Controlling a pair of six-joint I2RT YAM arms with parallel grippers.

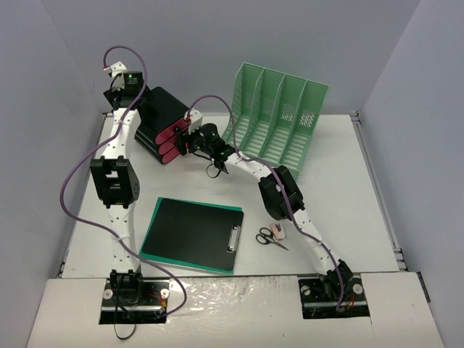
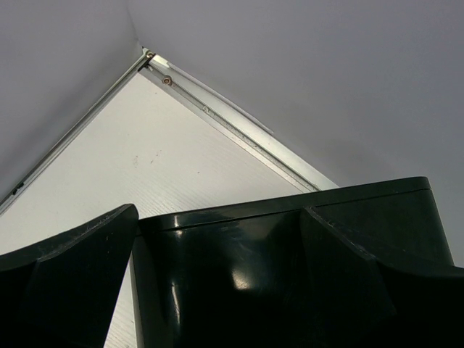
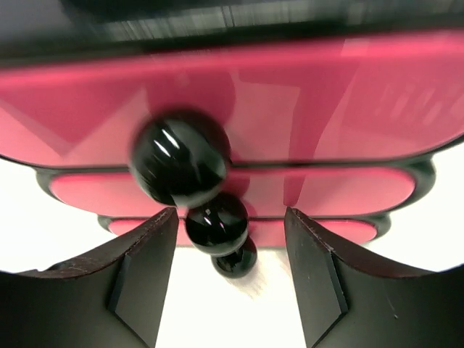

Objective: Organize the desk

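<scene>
Knobs (image 3: 180, 158) of red drawers (image 3: 326, 109) inside spread right pincer (image 3: 230, 217); left pincer (image 2: 217, 214) spread wide at black cabinet (image 2: 239, 283)

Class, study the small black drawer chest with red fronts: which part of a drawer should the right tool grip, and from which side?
Grip a round black knob on a red drawer front, coming straight at the front face of the chest. The knob stands proud and looks narrow enough to fit between the fingers of the right tool; the flat fronts look too wide.
</scene>
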